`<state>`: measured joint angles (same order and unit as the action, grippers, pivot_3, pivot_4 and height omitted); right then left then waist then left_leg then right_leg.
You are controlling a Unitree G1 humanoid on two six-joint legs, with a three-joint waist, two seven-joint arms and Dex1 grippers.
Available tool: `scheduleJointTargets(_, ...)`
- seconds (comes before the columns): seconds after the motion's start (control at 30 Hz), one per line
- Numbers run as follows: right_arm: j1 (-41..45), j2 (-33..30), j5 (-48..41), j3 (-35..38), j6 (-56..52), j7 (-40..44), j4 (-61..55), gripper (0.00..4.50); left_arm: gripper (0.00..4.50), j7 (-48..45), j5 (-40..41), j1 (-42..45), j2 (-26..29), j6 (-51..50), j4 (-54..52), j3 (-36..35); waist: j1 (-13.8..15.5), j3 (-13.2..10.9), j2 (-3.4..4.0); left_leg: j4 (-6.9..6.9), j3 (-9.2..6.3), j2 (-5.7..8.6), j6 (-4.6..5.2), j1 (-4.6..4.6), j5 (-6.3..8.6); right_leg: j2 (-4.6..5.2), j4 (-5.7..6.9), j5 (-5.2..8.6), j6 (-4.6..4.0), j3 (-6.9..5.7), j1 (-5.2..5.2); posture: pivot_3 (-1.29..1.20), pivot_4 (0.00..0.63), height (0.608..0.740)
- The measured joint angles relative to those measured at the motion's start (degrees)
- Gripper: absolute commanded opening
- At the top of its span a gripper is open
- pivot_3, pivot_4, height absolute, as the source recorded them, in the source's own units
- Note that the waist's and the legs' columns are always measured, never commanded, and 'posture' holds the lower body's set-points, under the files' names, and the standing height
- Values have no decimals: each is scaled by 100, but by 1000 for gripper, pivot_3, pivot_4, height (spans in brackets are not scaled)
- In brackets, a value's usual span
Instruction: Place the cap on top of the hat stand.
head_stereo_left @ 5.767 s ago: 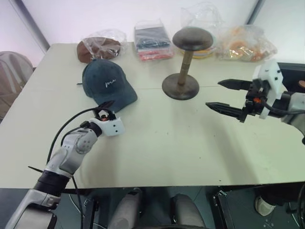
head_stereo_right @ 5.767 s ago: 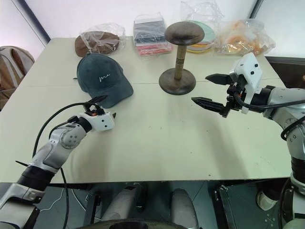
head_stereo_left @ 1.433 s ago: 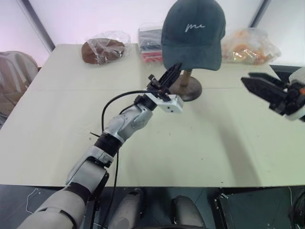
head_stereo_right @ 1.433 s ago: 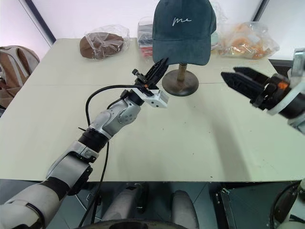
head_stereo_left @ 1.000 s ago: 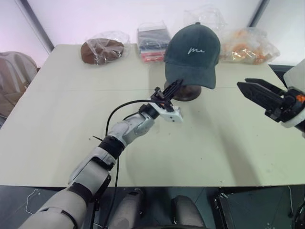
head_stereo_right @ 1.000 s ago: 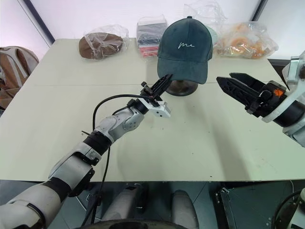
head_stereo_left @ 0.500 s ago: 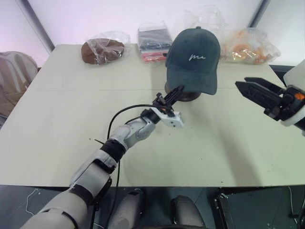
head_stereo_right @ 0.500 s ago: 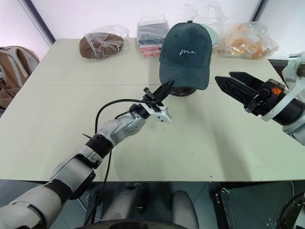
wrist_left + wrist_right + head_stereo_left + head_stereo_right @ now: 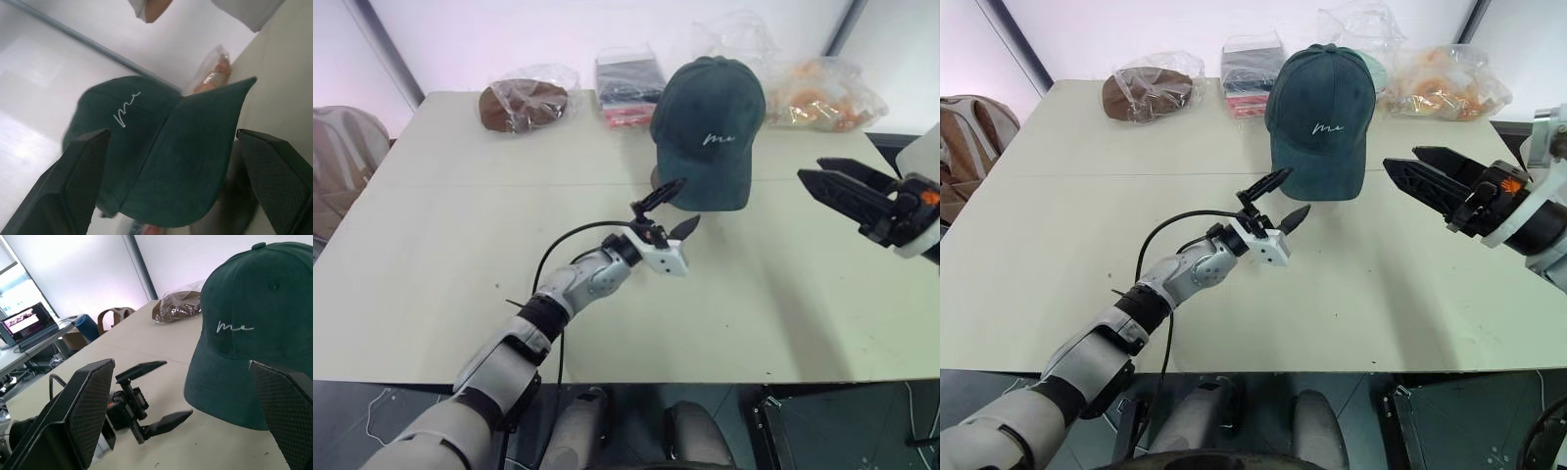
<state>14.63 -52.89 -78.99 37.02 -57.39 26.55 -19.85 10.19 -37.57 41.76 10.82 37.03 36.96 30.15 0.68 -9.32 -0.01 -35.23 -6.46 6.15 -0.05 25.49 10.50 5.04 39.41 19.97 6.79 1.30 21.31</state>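
The dark teal cap [image 9: 710, 127] with white script sits over the hat stand, brim tilted down toward me. The hat stand is almost wholly hidden beneath it. My left gripper [image 9: 673, 209] is open just in front of and below the brim, holding nothing and clear of the fabric. Its wrist view looks at the cap's front and the top of the brim [image 9: 195, 156]. My right gripper [image 9: 813, 168] hovers open and empty to the right of the cap, pointing toward it. In the right wrist view the cap [image 9: 249, 333] is close ahead, with the left gripper [image 9: 176, 389] below it.
Along the table's far edge lie a brown cap in clear plastic [image 9: 522, 101], a bag of folded clothes [image 9: 628, 83] and a bag of orange items [image 9: 822, 88]. A brown backpack [image 9: 337, 157] stands off the table's left side. The near half of the table [image 9: 724, 313] is bare.
My left gripper has opened, let go of the brim and sunk a little toward me. The cap has settled on the stand with its brim dipping lower. The right gripper has stayed put.
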Motion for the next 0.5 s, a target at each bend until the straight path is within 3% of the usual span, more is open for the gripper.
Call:
scheduleJointTargets(0.27,13,-6,225,-105,74,247,161,4500,4420,-1954,1819,-580,151,71,-725,-266,-3,1,2,-1,-1,0,0,0,0,2,-1,0,0,1,-1,0,150,740)
scheduleJointTargets(0.5,129,-129,408,-255,93,503,274,4500,4420,-3534,3843,-794,410,-1657,-2379,-1121,-36,1,2,-1,-4,-3,0,-1,0,-2,-2,1,-1,0,-2,0,150,740)
